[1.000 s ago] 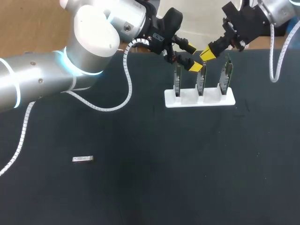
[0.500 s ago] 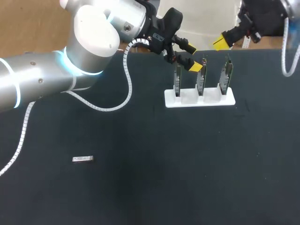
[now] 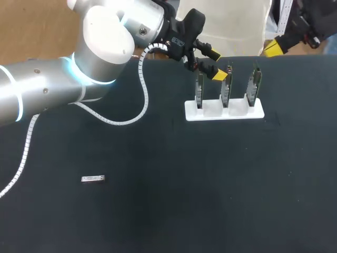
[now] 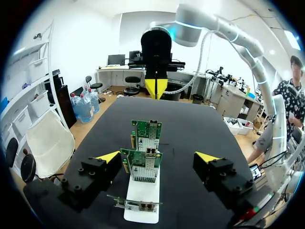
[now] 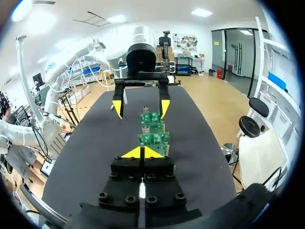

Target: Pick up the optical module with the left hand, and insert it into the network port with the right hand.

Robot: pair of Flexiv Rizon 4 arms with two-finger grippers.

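The right gripper, clenched empty, has pulled back from the cards, the left gripper stays spread wide by them, and the module lies far off on the surface, not picked up yet

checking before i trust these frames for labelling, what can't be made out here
- Right claw, head view: at the top edge, one yellow tip shows, the arm is cut off.
- Optical module, head view: too small to tell its ends apart; outside both wrist views.
- Network ports, left wrist view: too small to tell empty from filled; the head view sees the cards edge-on.
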